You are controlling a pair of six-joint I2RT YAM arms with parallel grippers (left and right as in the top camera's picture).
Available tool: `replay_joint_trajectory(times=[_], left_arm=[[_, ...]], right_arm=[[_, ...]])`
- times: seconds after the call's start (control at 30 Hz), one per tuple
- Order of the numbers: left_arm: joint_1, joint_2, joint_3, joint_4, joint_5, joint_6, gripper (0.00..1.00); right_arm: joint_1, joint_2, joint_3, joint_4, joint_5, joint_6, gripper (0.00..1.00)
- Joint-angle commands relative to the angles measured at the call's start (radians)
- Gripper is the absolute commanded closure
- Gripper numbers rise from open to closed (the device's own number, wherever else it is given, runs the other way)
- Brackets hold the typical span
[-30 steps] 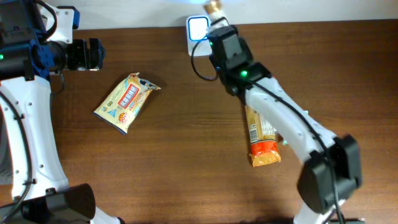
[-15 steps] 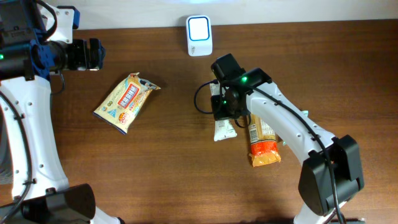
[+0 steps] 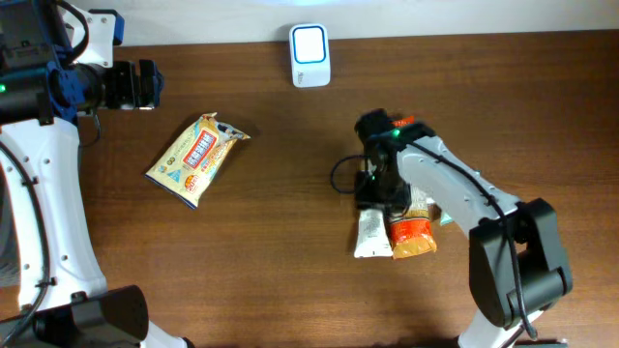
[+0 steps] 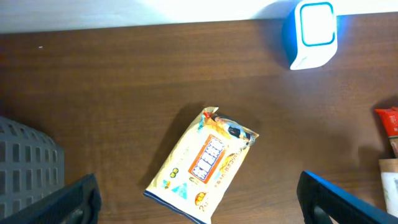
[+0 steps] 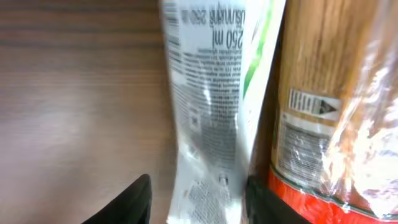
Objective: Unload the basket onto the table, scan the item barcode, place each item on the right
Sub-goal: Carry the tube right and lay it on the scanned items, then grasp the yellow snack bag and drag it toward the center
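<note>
Tabletop: dark brown wood with a pale wall strip along its far edge (glare washes out that strip).
Scanner: the white scanner (image 3: 309, 43) stands at the middle of the tabletop's far edge, its window lit pale blue.
Item: the white pouch (image 3: 370, 232) lies flat on the right half of the tabletop, well short of the scanner. Its printed side faces up and its long axis runs from far to near.
Neighbour: an orange-and-brown snack bag (image 3: 411, 227) lies just beside the pouch on its right, parallel to it. The two touch or nearly touch along their long edges, and a label panel on the bag faces up.
Right gripper: the right gripper (image 3: 373, 201) points down over the pouch's near part. In the wrist view its dark fingers (image 5: 127, 202) stand apart astride the pouch. Bare wood shows between one finger and the pouch's edge, so nothing is pinched.
Left gripper: the left gripper (image 3: 150, 84) hangs over the far left corner, spread wide and holding nothing, well apart from the pouch.
Other packet: a yellow packet (image 3: 197, 158) lies tilted on the left half, near the left gripper and clear of it.
Container: the corner of a grey slatted crate (image 4: 28, 168) shows at the left of the left wrist view, and its inside is out of sight.
</note>
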Motion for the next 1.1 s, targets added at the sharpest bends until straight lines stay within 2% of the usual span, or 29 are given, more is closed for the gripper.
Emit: replay_joint_trajectory(times=[0.0,0.1,0.17,0.3,0.43,0.53,0.63,0.73,0.83,0.87,0.93,1.0,1.03,1.07], left_arm=[[0.003,-0.005,0.006,0.002,0.008,0.016,0.01],[0.003,-0.005,0.006,0.002,0.008,0.016,0.01],[0.003,-0.005,0.006,0.002,0.008,0.016,0.01],[0.003,-0.005,0.006,0.002,0.008,0.016,0.01],[0.003,-0.005,0.006,0.002,0.008,0.016,0.01],[0.003,-0.005,0.006,0.002,0.008,0.016,0.01],[0.003,-0.005,0.006,0.002,0.008,0.016,0.01],[0.003,-0.005,0.006,0.002,0.008,0.016,0.01],[0.003,-0.005,0.006,0.002,0.008,0.016,0.01],[0.003,-0.005,0.006,0.002,0.008,0.016,0.01],[0.003,-0.005,0.006,0.002,0.008,0.016,0.01],[0.003,-0.005,0.006,0.002,0.008,0.016,0.01],[0.003,-0.005,0.006,0.002,0.008,0.016,0.01],[0.003,-0.005,0.006,0.002,0.008,0.016,0.01]], right_arm=[[-0.008,-0.017,0.181,-0.055,-0.032,-0.054,0.53],[-0.008,-0.016,0.239,0.022,-0.089,-0.053,0.53],[0.005,-0.01,0.212,0.22,-0.186,-0.053,0.53],[0.081,0.077,0.204,0.496,-0.269,0.001,0.53],[0.194,0.297,0.204,1.009,-0.262,0.225,0.48],[0.235,0.433,0.204,1.22,-0.262,0.317,0.41],[0.273,0.51,0.224,1.348,-0.264,0.323,0.36],[0.282,0.547,0.293,1.349,-0.232,0.323,0.36],[0.288,0.643,0.43,1.269,-0.255,0.322,0.37],[0.294,0.649,0.439,1.268,-0.258,0.319,0.41],[0.298,0.65,0.439,1.266,-0.246,0.314,0.6],[0.298,0.652,0.439,1.266,-0.246,0.315,0.86],[0.298,0.652,0.439,1.263,-0.263,0.314,0.96],[0.298,0.652,0.439,1.254,-0.286,0.314,0.96]])
